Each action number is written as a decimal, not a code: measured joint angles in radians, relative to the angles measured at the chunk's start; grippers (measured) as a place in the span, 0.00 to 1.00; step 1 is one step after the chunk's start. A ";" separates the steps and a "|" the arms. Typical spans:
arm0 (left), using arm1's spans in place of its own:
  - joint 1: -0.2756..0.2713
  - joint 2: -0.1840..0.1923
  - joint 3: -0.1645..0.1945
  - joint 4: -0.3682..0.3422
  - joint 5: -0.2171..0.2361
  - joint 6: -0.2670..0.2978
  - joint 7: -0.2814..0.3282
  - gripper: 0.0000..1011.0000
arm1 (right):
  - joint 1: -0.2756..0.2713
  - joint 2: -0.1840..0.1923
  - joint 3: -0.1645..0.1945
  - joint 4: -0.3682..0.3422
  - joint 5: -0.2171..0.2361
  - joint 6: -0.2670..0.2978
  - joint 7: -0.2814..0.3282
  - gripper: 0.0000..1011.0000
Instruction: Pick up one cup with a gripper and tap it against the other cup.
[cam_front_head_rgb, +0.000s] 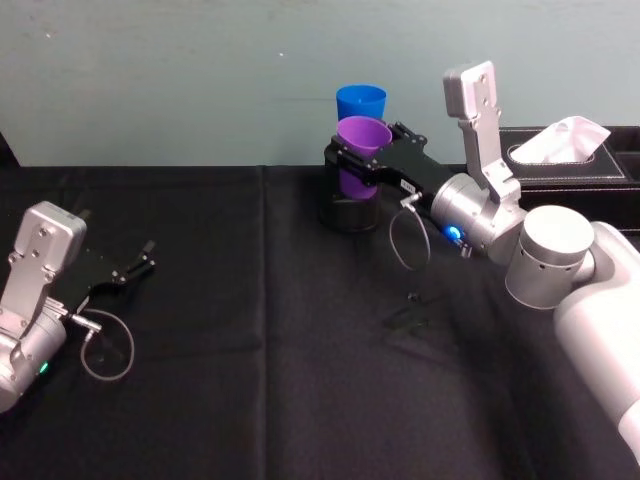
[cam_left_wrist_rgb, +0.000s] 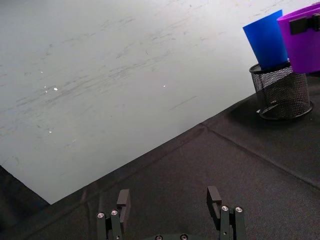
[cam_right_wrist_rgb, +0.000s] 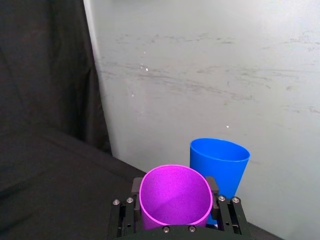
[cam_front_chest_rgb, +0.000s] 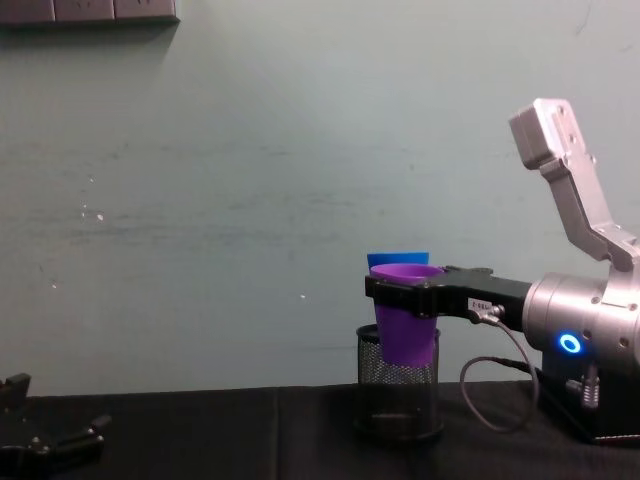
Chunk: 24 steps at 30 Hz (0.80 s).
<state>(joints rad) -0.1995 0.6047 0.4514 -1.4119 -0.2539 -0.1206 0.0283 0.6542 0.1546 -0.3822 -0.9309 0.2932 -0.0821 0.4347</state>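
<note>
Right gripper (cam_front_head_rgb: 362, 150) is clamping the purple cup (cam_front_head_rgb: 354, 181) just below the rim, holding it aloft just beside the blue cup (cam_front_head_rgb: 361, 102) sitting in the mesh pen holder (cam_front_head_rgb: 350, 213), so it should be nudging across gently, upright, not jolting the holder; left gripper (cam_front_head_rgb: 138, 265) is idling, jaws apart, on the table's left.

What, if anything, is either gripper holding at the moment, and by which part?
The right gripper holds the purple tumbler by its sides just below the rim; the left gripper is open, empty.

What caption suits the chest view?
Right gripper holds purple cup in front of blue cup; left gripper parked near the table.
</note>
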 joint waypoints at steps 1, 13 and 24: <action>0.000 0.000 0.000 0.000 0.000 0.000 0.000 0.99 | 0.004 -0.002 0.001 0.004 -0.001 -0.002 0.000 0.74; 0.000 0.000 0.000 0.000 0.000 0.000 0.000 0.99 | 0.026 -0.011 0.010 0.024 -0.008 -0.008 0.010 0.74; 0.000 0.000 0.000 0.000 0.000 0.000 0.000 0.99 | 0.025 -0.011 0.010 0.023 -0.008 -0.008 0.009 0.74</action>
<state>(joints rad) -0.1995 0.6047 0.4514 -1.4119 -0.2539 -0.1205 0.0283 0.6795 0.1437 -0.3726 -0.9079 0.2849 -0.0902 0.4441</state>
